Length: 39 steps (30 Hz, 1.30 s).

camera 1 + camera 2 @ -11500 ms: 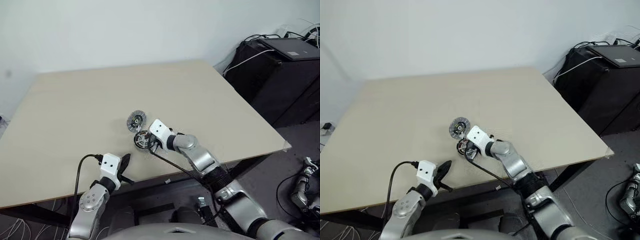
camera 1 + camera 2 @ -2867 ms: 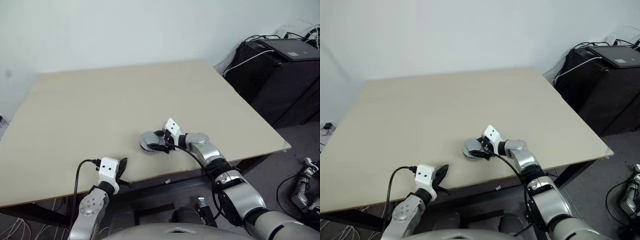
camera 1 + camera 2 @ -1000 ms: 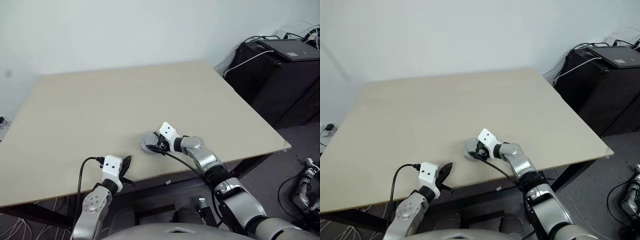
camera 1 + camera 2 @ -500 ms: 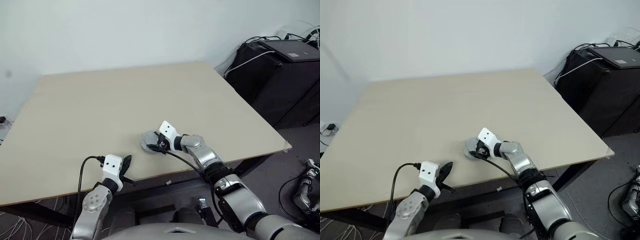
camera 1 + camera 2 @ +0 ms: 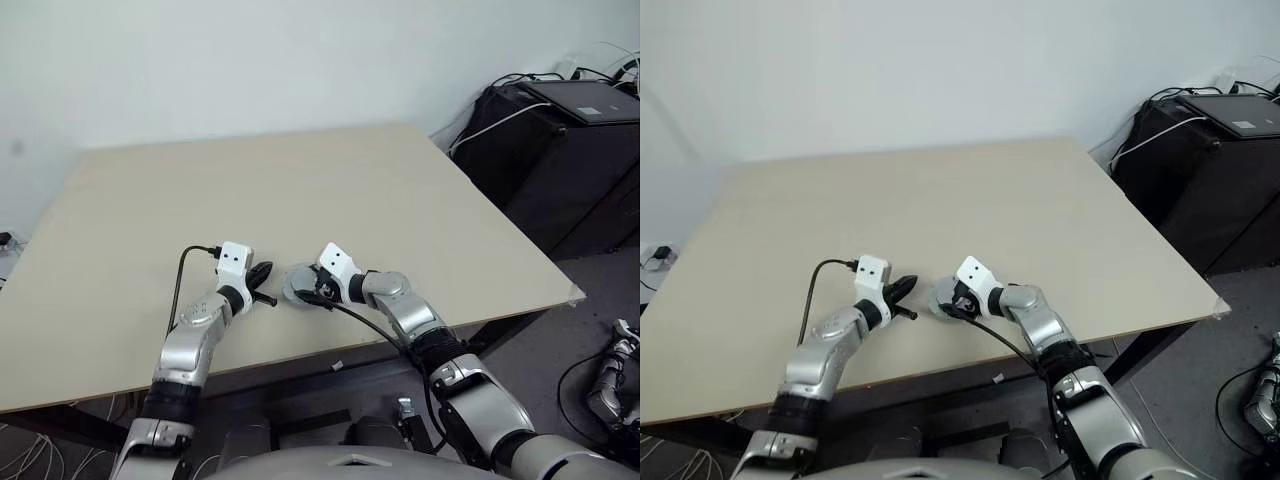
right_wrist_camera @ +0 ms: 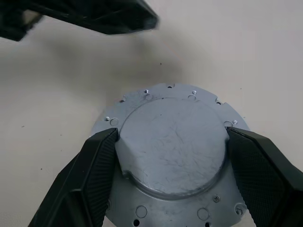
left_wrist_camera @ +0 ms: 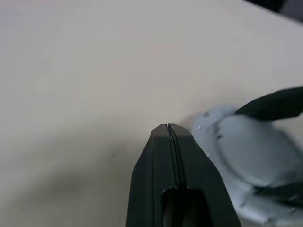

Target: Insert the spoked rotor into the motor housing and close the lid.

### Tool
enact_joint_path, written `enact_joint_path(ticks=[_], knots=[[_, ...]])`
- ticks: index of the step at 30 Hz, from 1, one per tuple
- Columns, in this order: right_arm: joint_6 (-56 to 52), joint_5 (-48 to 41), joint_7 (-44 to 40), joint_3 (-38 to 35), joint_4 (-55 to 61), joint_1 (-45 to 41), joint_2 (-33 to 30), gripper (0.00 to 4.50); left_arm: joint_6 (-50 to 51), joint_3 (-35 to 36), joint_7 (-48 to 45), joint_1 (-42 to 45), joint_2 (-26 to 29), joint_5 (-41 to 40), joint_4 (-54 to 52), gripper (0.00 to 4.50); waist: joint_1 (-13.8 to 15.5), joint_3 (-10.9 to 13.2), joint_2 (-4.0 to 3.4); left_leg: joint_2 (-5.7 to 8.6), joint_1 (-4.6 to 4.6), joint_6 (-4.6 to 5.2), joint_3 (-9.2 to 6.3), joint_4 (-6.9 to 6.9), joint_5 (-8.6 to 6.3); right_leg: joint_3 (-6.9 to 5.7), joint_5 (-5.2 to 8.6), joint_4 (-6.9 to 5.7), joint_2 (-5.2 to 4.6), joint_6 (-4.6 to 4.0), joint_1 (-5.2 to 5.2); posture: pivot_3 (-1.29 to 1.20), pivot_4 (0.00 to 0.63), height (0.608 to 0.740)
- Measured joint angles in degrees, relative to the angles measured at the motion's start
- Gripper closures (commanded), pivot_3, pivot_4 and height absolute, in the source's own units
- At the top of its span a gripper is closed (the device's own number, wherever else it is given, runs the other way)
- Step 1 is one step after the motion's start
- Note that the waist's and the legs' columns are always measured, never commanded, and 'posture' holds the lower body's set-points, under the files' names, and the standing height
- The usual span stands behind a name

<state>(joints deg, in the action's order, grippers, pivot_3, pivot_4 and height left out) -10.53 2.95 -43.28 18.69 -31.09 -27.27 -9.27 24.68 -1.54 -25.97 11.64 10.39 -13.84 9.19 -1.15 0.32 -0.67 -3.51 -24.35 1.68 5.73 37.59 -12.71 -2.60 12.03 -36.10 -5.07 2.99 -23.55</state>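
1. Nearest the robot, the left gripper point(image 5: 902, 288) lies low over the pale beige wooden table point(image 5: 890, 200), its two black jaws pressed together and holding nothing. Its tip points right, just beside the left edge of the lid.

2. Just right of it, the right gripper point(image 6: 171, 156) has its black jaws spread wide, one at each side of the raised centre of the round light-grey metal lid point(image 6: 173, 142). The jaws sit at the edges of that raised part; a firm clamp cannot be confirmed.

3. The lid lies plain face up near the table's near edge, its flange dotted with small holes. It appears to sit flat on top of the motor housing, which it hides, along with the spoked rotor.

4. Judged from this, the closing step is in hand. To do it well, the right jaws should keep the lid centred and level while the shut left tip steadies or nudges the rim, pushing gently so the stack does not slide.

5. Farther back, the table stretches to a white wall point(image 5: 890, 70).
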Motion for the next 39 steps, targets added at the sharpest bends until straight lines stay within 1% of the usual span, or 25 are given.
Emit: enact_joint_path(ticks=[5, 9, 25, 26, 28, 35, 39], knots=[[-0.96, 0.00, 0.94, 0.00, 2.43, 1.50, 0.10, 1.21, 8.54, 0.76, -5.68, 6.00, 0.28, -4.37, 6.45, 4.50, -0.24, 0.00, 0.04, 0.02, -0.01, 0.11, -0.10, -0.02, 0.03, 0.01, 0.07, 0.08, 0.06, 0.09, 0.06, 0.00, 0.000, 0.740], [-1.83, -0.02, 1.27, -0.01, 3.65, 2.11, 0.05, 1.21, 12.63, 0.58, -7.79, 8.02, 1.23, -4.83, 9.43, 4.50, -0.22, 0.01, 0.05, 0.02, -0.01, 0.10, -0.20, -0.05, 0.02, 0.01, 0.11, 0.08, 0.12, 0.07, 0.08, 0.00, 0.000, 0.740], [-3.51, -0.21, 2.06, -0.22, 5.31, 2.94, 0.02, 1.21, 16.42, -1.34, -10.64, 10.26, 2.29, -4.02, 10.74, 4.50, 0.01, -0.01, 0.09, 0.04, -0.01, 0.07, -0.26, -0.04, 0.01, 0.01, 0.14, 0.09, 0.11, 0.06, 0.13, 0.00, 0.000, 0.740], [-3.77, -0.48, 2.18, -0.66, 5.34, 3.05, 0.28, 0.48, 16.50, -1.38, -10.63, 10.26, 2.28, -3.96, 10.74, 4.50, 0.01, -0.01, 0.10, 0.04, -0.01, 0.07, -0.27, -0.04, 0.01, 0.01, 0.14, 0.09, 0.11, 0.06, 0.13, 0.00, 0.000, 0.740], [-3.87, -1.20, 2.31, -1.26, 5.50, 3.55, 0.64, 0.02, 16.52, -1.41, -10.62, 10.26, 2.27, -3.72, 10.74, 4.50, -0.02, -0.02, 0.10, 0.04, -0.01, 0.07, -0.27, -0.04, 0.01, 0.01, 0.14, 0.08, 0.12, 0.06, 0.13, 0.00, 0.000, 0.740], [-3.94, -3.47, 5.71, -4.00, 6.29, 4.66, 2.32, 0.02, 16.47, -1.51, -10.62, 10.44, 2.07, -2.68, 10.74, 4.50, -0.02, -0.01, 0.11, 0.04, -0.01, -0.08, -0.27, 0.01, -0.07, 0.02, 0.11, 0.07, 0.12, 0.11, 0.13, 0.00, 0.000, 0.740], [-3.88, -5.53, 8.91, -7.65, 10.95, 5.94, 2.79, 0.02, 16.41, -1.65, -10.71, 10.52, 2.03, -2.46, 10.74, 4.50, 0.06, -0.01, 0.10, 0.04, -0.01, -0.10, -0.28, 0.02, -0.08, 0.02, 0.11, 0.07, 0.12, 0.11, 0.13, 0.00, 0.000, 0.740]])
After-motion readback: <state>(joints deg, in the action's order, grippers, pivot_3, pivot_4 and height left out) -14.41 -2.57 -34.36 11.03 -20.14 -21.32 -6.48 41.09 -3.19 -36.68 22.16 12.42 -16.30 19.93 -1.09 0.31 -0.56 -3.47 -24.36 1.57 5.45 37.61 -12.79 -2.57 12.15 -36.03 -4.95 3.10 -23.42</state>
